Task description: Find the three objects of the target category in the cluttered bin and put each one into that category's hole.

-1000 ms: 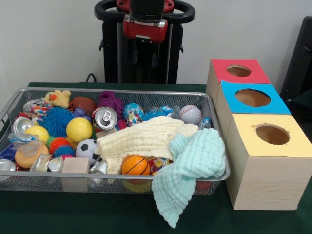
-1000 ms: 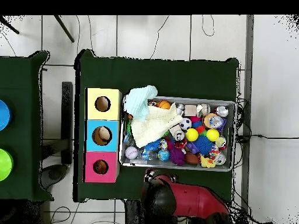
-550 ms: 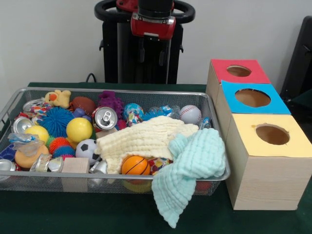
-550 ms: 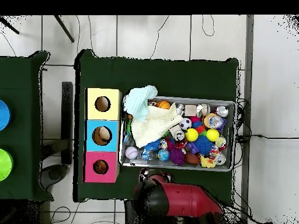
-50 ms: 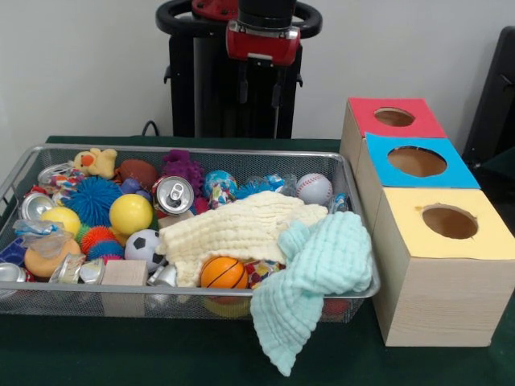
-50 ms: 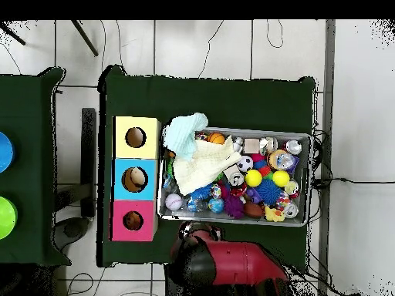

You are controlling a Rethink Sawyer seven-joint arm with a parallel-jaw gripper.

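The wire bin [image 5: 354,291] holds a heap of toys. A cream cloth [image 5: 241,227] lies across the middle, and a mint cloth [image 5: 318,277] hangs over the front rim. Around them I see an orange basketball [image 5: 223,273], a soccer ball [image 5: 145,247], a baseball [image 5: 314,188], a yellow ball [image 5: 131,214] and a soda can [image 5: 174,195]. My gripper [image 5: 260,90] hangs high behind the bin's far rim, open and holding nothing. In the overhead view the gripper [image 6: 191,231] sits just outside the bin [image 6: 308,179], by its long side.
Three wooden boxes stand in a row beside the bin, each with a round hole in its top: red [image 5: 394,117], blue [image 5: 417,162] and yellow [image 5: 449,222]. In the bin's left part lie a spiky blue ball [image 5: 92,200], a plush duck [image 5: 96,162], cans and a wooden block [image 5: 125,273].
My gripper has shifted sideways along the bin's far side, toward the row of boxes, and risen slightly. Nothing in the bin has moved.
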